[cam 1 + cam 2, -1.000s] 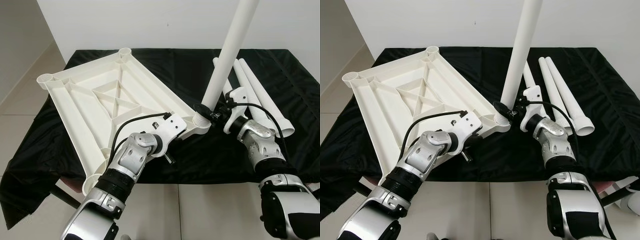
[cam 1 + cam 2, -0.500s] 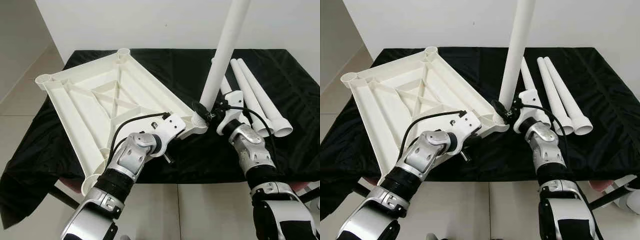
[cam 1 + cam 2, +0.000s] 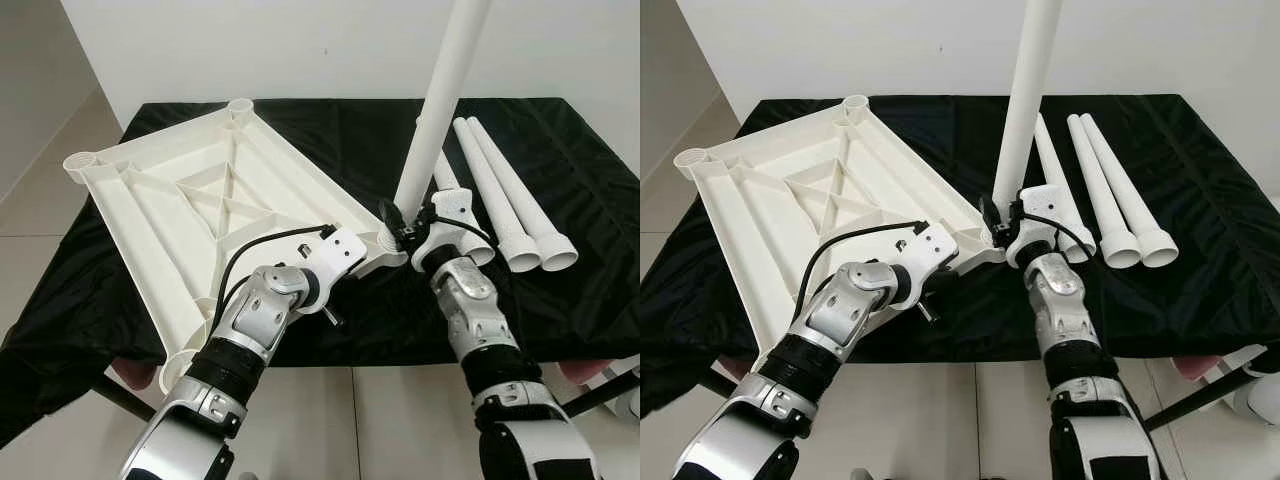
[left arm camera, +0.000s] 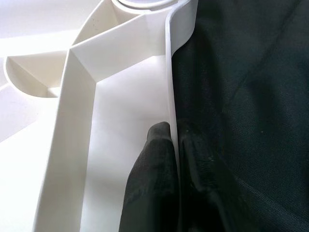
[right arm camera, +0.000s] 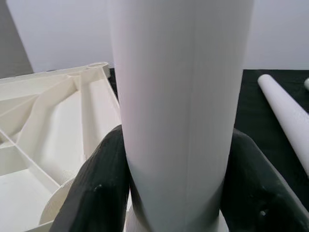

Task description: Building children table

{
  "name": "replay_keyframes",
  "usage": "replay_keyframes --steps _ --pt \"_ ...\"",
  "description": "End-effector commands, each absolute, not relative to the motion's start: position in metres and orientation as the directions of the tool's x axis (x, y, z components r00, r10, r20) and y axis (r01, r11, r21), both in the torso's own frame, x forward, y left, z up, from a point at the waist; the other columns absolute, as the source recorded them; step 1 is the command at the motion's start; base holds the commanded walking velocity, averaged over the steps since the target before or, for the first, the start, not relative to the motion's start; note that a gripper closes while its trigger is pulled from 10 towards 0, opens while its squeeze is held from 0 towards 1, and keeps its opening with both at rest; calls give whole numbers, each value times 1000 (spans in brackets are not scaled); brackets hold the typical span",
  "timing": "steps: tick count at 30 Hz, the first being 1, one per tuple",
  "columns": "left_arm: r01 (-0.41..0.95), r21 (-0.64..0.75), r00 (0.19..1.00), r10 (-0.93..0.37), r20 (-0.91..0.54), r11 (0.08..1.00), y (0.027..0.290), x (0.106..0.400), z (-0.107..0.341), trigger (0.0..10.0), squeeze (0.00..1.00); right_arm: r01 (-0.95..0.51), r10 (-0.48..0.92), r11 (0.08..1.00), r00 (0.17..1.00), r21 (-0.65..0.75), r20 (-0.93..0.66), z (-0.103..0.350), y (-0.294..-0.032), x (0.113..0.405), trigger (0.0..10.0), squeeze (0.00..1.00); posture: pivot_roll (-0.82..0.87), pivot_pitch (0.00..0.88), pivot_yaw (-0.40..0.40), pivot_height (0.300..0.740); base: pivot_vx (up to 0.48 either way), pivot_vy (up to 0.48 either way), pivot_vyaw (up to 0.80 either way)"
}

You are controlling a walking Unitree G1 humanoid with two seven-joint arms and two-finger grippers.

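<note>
I am looking at the white tabletop [image 3: 200, 215] lying upside down on the black cloth [image 3: 590, 280]. My left gripper [image 4: 174, 150] is pinching the tabletop's thin rim near its corner. My right gripper [image 5: 176, 193] is squeezing the standing leg [image 3: 1025, 90], which is sitting in that corner's socket. Three spare legs [image 3: 1110, 190] are lying just beside the tabletop.

Tabletop [image 3: 200, 200] is lying underside-up on the cloth [image 3: 600, 290], left half. One leg [image 3: 440, 110] is standing upright in its near-right corner socket. Three legs [image 3: 505, 195] are lying side by side on the cloth just right of it.
</note>
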State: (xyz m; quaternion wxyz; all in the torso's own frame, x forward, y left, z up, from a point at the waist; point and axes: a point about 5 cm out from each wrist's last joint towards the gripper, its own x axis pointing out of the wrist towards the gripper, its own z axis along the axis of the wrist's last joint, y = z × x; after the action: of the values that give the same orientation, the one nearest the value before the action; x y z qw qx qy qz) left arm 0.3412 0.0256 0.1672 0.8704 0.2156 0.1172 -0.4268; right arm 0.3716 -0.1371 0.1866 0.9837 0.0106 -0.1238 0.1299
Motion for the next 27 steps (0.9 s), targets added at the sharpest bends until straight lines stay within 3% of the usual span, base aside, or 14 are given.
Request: replay_keyframes --steps 1,14,23,24,25,26,27 --pt "738 308 674 -641 -368 600 27 342 164 10000 0 -221 211 974 964 43 161 167 -126 369 0 0 -96 95 48 740 0 0 0" --pt "741 302 671 -643 -370 600 26 340 163 10000 0 35 -42 998 990 54 138 168 -113 368 0 0 -102 106 52 740 0 0 0" --pt "740 303 672 -641 -372 600 28 341 163 10000 0 73 -79 996 989 56 121 167 -106 365 0 0 -98 112 58 740 0 0 0" --pt "741 303 671 -641 -372 599 28 341 163 10000 0 78 -84 995 989 58 119 168 -107 365 4314 0 -98 112 58 740 0 0 0" --pt "741 304 671 -641 -373 599 28 341 163 10000 0 85 -91 995 989 57 118 168 -109 366 4980 0 -100 113 59 740 0 0 0" --pt "741 304 671 -641 -373 598 28 341 163 10000 0 90 -97 994 988 62 120 170 -111 367 10000 0 -100 114 59 740 0 0 0" --pt "741 305 671 -641 -373 598 28 341 163 10000 0 93 -101 993 987 66 122 170 -113 367 10000 0 -100 114 59 740 0 0 0"
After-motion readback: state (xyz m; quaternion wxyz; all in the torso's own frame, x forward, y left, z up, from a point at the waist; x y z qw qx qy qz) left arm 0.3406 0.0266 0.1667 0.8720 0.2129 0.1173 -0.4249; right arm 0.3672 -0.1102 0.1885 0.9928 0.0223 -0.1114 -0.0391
